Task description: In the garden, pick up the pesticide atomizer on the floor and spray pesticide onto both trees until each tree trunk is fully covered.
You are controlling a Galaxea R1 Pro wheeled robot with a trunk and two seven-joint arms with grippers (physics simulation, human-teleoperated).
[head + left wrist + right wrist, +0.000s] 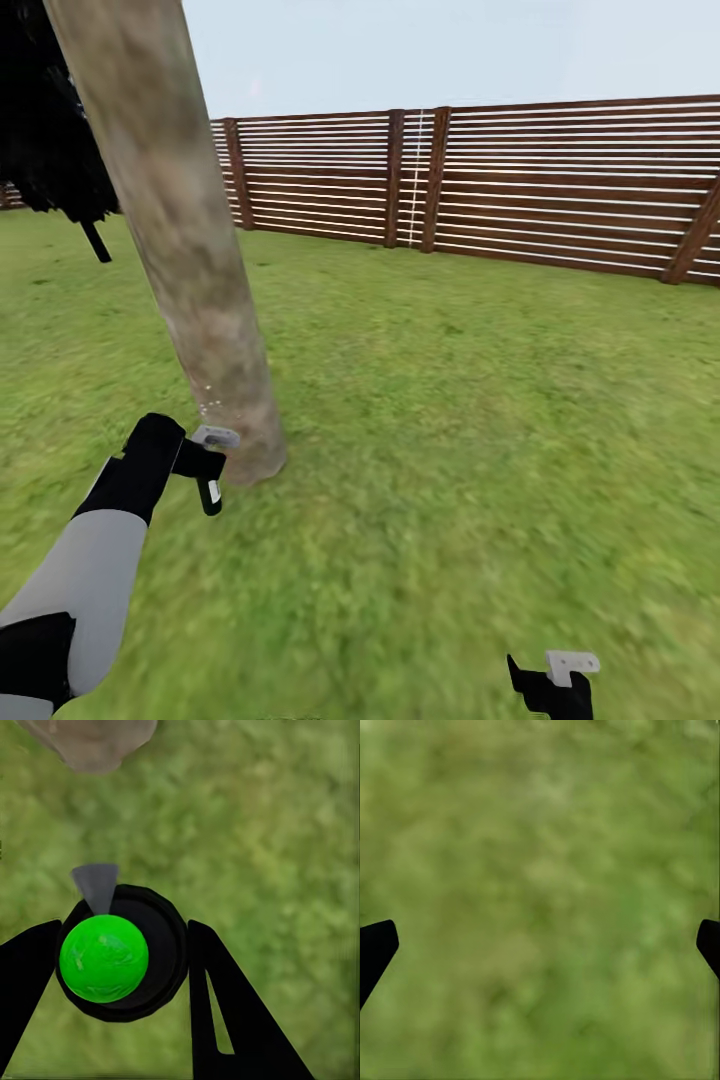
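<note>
A thick, mottled grey-brown tree trunk rises from the garden lawn at the left, leaning slightly. My left gripper hangs beside the trunk's base, with a clear gap between them. In the left wrist view this gripper is shut on the pesticide atomizer, a round black bottle seen from above with a bright green ball top and a grey nozzle. That nozzle points toward the trunk's foot. A few pale specks dot the bark low down. My right gripper is low at the right, open over bare grass.
Green lawn spreads all around. A brown slatted wooden fence closes the back. A black columnar tree stands behind the trunk at the far left.
</note>
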